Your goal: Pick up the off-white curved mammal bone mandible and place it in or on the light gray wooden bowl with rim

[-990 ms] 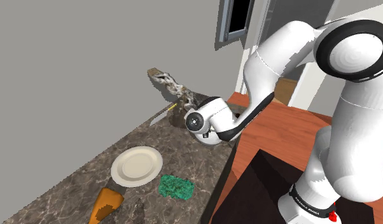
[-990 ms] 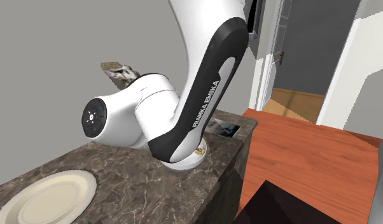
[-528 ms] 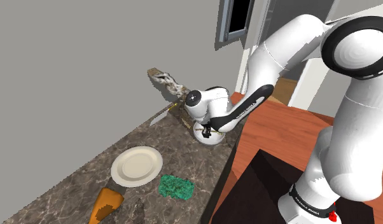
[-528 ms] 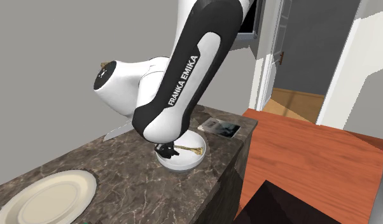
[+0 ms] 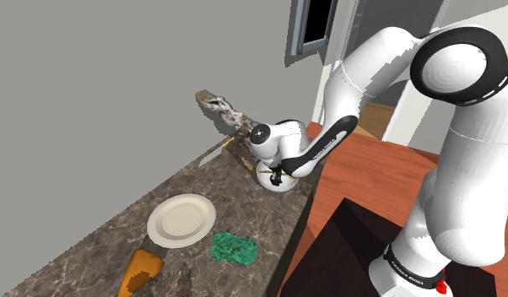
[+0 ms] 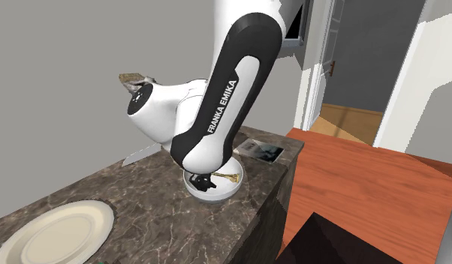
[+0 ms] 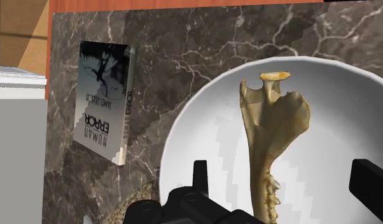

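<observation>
Two black fingers point(image 7: 200, 175): spread wide apart on the all-black two-finger gripper point(image 7: 284, 168), one each side of the tan curved jawbone point(image 7: 271, 121), neither touching it
Jawbone spot: lying flat inside the white round rimmed bowl point(image 7: 206, 127), teeth end toward the gripper, nothing's holding it
Bowl: sits on the dark veined marble counter point(image 7: 184, 44), near its end
Arm: white Franka arm point(image 6: 168, 116) folded down over the bowl, gripper hanging low just above it
Book: black-and-white "HUMAN ERROR" book point(image 7: 104, 105), flat on the counter just beside the bowl
Rest: cream round plate point(image 5: 181, 220), green scrubby pad point(image 5: 234, 247) and an orange thing point(image 5: 141, 270) further along the counter, well apart from the bowl
</observation>
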Controlling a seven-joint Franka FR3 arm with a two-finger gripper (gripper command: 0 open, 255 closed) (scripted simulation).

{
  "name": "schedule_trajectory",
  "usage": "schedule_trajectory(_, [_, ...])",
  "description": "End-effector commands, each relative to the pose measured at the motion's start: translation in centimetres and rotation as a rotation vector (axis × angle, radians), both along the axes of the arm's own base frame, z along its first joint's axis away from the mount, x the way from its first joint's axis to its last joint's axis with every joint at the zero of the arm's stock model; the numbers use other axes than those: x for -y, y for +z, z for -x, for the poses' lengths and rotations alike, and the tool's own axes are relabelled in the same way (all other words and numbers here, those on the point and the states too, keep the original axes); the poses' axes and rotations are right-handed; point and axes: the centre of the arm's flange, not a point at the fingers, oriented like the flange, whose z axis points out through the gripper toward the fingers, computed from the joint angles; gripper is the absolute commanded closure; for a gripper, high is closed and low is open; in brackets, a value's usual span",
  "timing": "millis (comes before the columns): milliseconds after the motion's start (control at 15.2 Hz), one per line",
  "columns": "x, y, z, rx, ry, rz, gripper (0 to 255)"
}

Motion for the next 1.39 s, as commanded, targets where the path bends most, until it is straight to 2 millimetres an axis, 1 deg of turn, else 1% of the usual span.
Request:
schedule_trajectory(0, [0.1,0.0,0.0,0.000,0.000,0.000,0])
schedule_trajectory(264, [0.1,0.0,0.0,0.000,0.000,0.000,0])
schedule_trajectory(330, [0.1,0.0,0.0,0.000,0.000,0.000,255])
schedule_trajectory(924, [0.1,0.0,0.0,0.000,0.000,0.000,255])
schedule_trajectory(1320, [0.1,3.1,0.0,0.000,0.000,0.000,255])
